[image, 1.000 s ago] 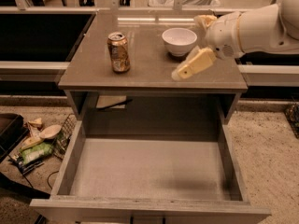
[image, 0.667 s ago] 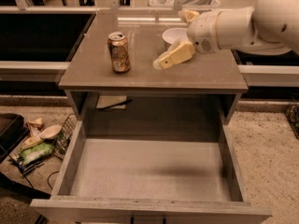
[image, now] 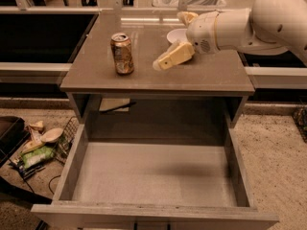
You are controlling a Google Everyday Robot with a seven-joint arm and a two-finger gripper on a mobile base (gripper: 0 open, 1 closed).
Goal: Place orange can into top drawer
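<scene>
While the orange can (image: 122, 54) stands upright on the tabletop (image: 206, 78), left of centre, the claw (image: 170, 42) hovers to its right w/ fingers spread, not touching it. Step in hand: approach for the grasp. Next move calls for straddling the smooth metal cylinder, then pinching. Top drawer (image: 144, 211) sits open below, nr side: grey wood-grain, flat pale floor.
</scene>
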